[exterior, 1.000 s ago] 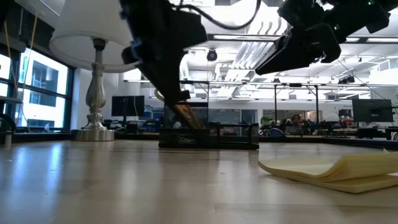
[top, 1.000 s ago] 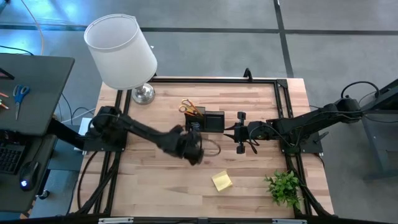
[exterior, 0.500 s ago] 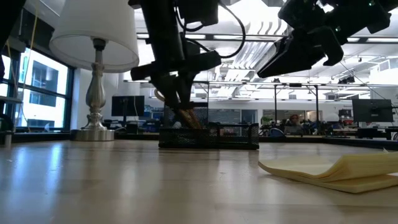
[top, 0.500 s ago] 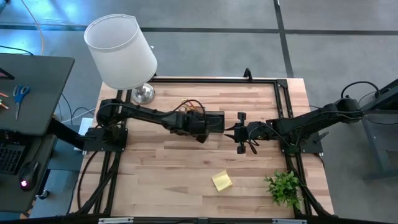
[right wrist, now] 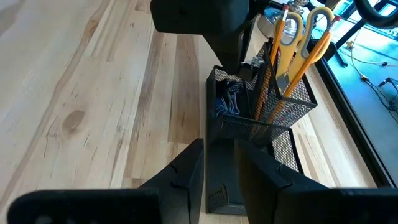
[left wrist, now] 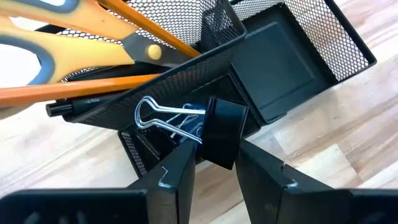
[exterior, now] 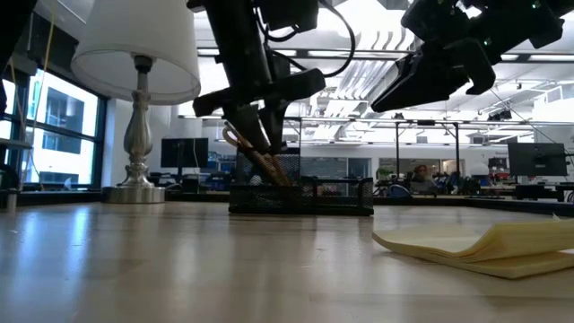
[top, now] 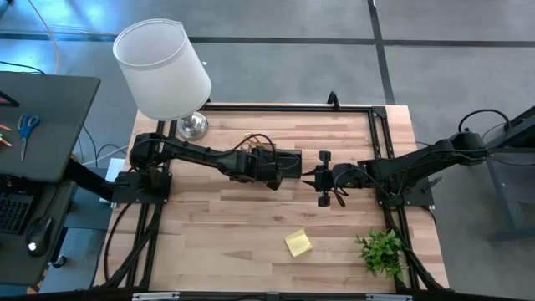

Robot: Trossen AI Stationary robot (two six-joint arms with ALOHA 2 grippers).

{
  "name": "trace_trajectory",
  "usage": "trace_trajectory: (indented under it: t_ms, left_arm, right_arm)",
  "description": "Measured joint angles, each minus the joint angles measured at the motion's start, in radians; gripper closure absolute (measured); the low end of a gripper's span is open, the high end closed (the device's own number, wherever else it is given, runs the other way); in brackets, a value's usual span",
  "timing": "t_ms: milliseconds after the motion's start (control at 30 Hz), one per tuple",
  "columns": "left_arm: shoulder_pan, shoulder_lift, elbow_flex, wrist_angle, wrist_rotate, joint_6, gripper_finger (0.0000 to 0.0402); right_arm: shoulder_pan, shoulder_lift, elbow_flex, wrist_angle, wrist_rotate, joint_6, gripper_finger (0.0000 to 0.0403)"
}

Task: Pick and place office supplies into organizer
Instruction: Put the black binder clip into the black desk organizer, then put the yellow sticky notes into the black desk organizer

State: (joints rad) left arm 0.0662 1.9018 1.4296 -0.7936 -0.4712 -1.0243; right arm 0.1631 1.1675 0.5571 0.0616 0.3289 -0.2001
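Your left pincer is holding the black binder clip over the black mesh organizer, lining up the drop.

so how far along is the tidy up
Done: scissors and pencils stand in the organizer.

In hand: the left gripper is over a small compartment with a binder clip between its fingers.

Left: the sticky pad lies on the table. The right gripper waits beside the organizer.
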Motion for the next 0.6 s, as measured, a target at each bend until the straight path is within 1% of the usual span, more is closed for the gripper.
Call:
trace_trajectory:
  t_ms: [200,300,400,600]
  left_arm:
    - [0.0,0.0,0.0,0.008,-0.012,-0.005,0.0299]
    - [0.0,0.0,0.0,0.01,-0.012,-0.005,0.0287]
    - [0.0,0.0,0.0,0.012,-0.012,-0.004,0.0253]
    - [-0.001,0.0,0.0,0.011,-0.012,0.009,0.0162]
  right_arm:
    - [0.0,0.0,0.0,0.0,-0.008,0.0,0.032]
    - [0.0,0.0,0.0,0.0,-0.008,0.0,0.032]
    - [0.0,0.0,0.0,0.0,-0.008,0.0,0.032]
    - [0.0,0.0,0.0,0.0,-0.008,0.0,0.032]
